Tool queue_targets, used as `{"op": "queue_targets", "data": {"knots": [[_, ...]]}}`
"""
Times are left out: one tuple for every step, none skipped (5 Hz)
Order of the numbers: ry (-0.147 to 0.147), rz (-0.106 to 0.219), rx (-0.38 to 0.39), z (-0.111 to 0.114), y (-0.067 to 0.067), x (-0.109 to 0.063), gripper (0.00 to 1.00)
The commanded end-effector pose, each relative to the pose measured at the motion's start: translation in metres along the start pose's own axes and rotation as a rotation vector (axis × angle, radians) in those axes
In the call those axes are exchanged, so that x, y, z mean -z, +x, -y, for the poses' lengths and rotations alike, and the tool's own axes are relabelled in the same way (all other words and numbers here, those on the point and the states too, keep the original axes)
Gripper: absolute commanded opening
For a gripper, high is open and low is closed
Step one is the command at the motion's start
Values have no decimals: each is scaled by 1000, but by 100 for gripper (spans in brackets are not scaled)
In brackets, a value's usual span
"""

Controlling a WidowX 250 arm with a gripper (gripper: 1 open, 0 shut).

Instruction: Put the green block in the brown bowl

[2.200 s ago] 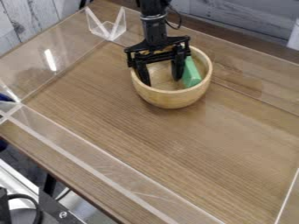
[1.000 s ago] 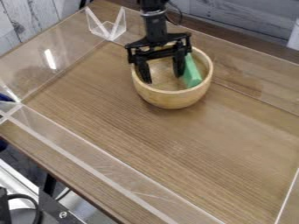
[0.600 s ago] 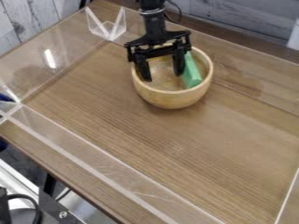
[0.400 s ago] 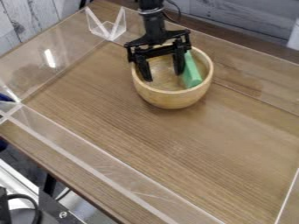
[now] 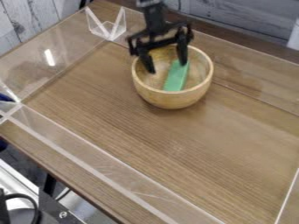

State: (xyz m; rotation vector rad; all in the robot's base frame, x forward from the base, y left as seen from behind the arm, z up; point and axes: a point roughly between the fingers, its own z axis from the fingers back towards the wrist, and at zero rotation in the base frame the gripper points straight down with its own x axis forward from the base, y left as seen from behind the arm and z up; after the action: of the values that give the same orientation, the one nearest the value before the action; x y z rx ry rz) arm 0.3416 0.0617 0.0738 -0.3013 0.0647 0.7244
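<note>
The brown bowl (image 5: 149, 93) stands on the wooden table toward the back, right of centre. Inside it the green block (image 5: 177, 77) lies slanted, its upper end leaning against the far wall of the bowl. My gripper (image 5: 163, 52) hangs just above the bowl's far rim, black fingers spread wide, open, with nothing between them. It is clear of the block.
Low clear acrylic walls (image 5: 70, 131) fence the wooden tabletop (image 5: 176, 149) on all sides. A clear plastic bracket (image 5: 105, 24) stands at the back left corner. A pale plank wall runs behind the table.
The gripper has lifted up and slightly back out of the bowl, still open. The green block stays in the bowl, now at a different slant.
</note>
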Motion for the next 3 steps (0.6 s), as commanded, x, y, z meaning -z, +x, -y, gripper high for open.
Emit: {"op": "queue_targets", "data": {"knots": [[-61, 98, 13, 9, 7, -40, 100], [-50, 94, 22, 14, 4, -57, 100], [-26, 93, 43, 13, 0, -82, 100]]}}
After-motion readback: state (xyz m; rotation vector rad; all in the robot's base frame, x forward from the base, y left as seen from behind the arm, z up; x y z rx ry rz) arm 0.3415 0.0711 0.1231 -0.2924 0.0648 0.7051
